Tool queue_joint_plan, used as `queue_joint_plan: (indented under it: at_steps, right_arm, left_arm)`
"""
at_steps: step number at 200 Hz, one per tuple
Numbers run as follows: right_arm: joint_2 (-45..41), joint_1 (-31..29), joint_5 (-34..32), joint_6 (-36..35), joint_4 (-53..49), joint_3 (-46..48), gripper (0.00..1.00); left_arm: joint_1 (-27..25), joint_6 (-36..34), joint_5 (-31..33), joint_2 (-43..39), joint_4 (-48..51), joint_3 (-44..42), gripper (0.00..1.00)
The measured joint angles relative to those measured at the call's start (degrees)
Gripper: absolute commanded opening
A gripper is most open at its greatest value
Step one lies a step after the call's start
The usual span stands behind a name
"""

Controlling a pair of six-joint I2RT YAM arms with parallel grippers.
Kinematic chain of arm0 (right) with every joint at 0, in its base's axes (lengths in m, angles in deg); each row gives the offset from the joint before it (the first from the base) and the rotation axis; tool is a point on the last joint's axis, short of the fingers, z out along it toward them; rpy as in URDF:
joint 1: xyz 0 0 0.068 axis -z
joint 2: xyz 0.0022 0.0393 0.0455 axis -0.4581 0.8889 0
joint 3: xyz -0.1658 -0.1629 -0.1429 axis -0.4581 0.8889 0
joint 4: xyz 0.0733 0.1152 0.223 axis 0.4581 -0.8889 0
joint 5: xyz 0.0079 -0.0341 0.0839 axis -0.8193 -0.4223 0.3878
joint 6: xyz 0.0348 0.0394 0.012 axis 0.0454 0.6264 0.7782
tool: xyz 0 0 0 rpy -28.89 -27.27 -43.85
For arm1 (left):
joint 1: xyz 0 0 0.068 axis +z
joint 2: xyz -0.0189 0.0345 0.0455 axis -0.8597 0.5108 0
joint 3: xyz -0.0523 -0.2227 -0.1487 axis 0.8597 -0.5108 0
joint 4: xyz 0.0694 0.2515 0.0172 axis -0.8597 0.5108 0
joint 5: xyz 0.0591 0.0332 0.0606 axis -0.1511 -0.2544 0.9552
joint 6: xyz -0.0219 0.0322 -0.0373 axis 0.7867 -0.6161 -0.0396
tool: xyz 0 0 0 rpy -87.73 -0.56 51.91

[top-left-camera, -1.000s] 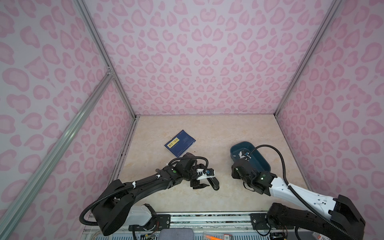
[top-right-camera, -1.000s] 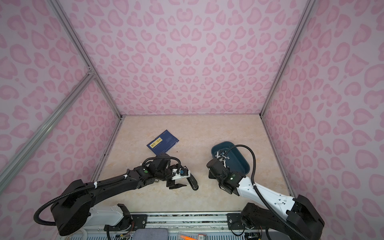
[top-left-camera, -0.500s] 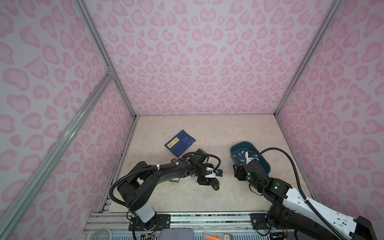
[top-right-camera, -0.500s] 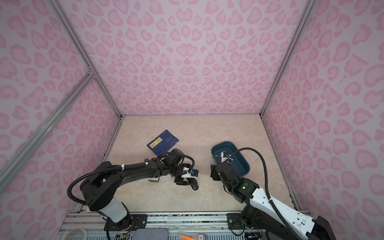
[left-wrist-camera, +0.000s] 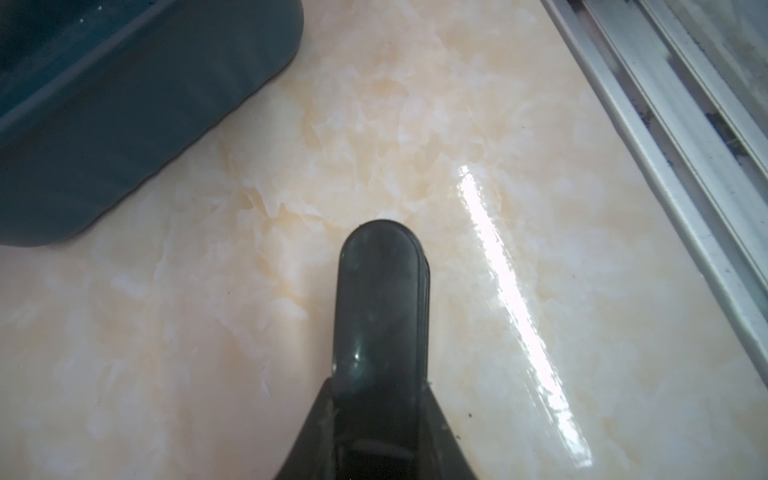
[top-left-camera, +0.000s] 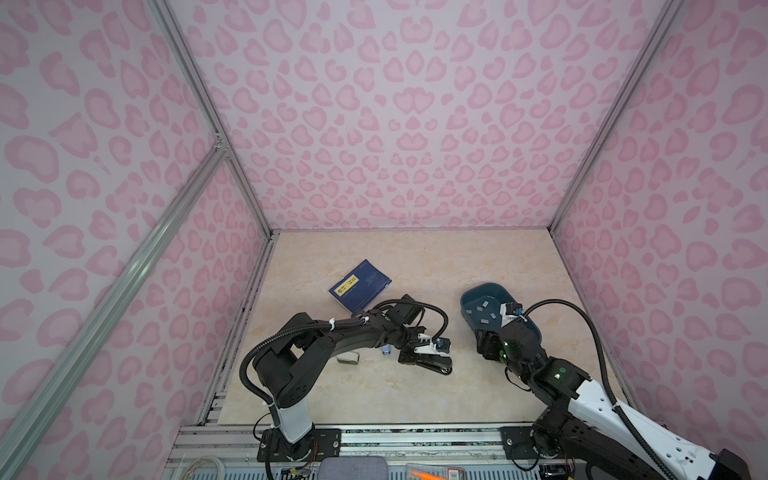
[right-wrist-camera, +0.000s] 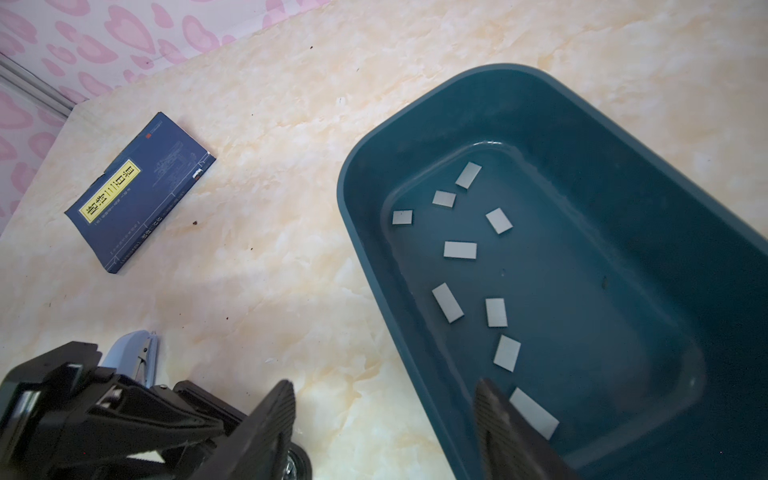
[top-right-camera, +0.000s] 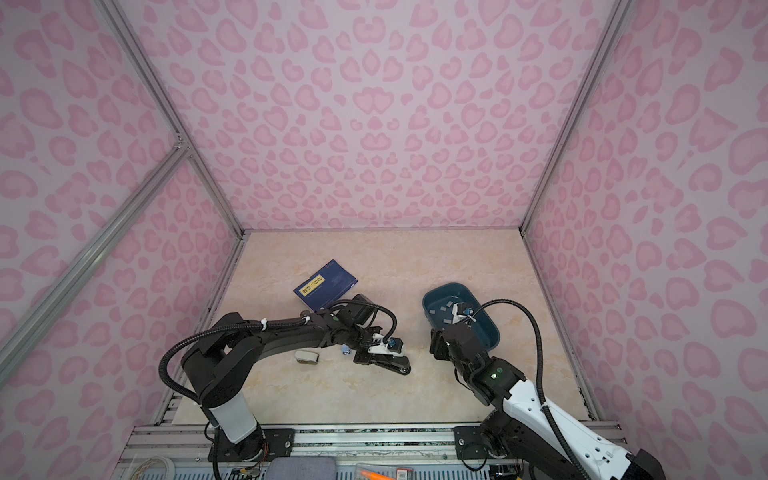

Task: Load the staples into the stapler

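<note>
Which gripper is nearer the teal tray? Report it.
Right. The right gripper hangs open astride the rim of the teal tray; the left gripper is shut on the black stapler, apart from the tray.

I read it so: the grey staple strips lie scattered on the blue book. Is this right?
No. The staples lie scattered inside the dark teal tray, not on the blue book, which lies apart from it; the right wrist view shows this.
</note>
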Motion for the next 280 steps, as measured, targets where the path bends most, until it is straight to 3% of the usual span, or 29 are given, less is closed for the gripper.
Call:
queue_joint_plan:
  at_steps: [17, 40, 120, 181, 227, 280]
  right_arm:
    - [-1.18, 0.15, 0.39, -0.02, 0.04, 0.31, 0.70]
    - [-2.64, 0.33, 0.66, 0.00, -0.22, 0.72, 0.71]
    - [-4.15, 0.98, 1.46, -0.02, -0.90, 1.64, 0.72]
    - [-5.60, 1.90, 1.90, -0.02, -0.94, 2.47, 0.73]
    - [-5.49, 2.08, 2.91, 0.02, -0.72, 3.06, 0.73]
    - [-4.79, 2.08, 7.58, 0.39, 2.43, 4.39, 0.71]
  left_arm:
    - [-0.04, 0.02, -0.63, 0.26, 0.83, 0.50, 0.43]
    - [-0.44, 0.17, -1.07, 0.87, 3.69, 1.95, 0.48]
    - [-3.15, 0.44, 0.76, 5.64, 9.75, 8.66, 0.50]
    - [-3.48, 1.25, 2.82, 7.76, 11.13, 10.93, 0.37]
    - [-3.54, 1.05, 3.02, 8.44, 11.93, 12.44, 0.04]
    - [-3.37, 1.90, 4.87, 4.31, 13.86, 12.57, 0.04]
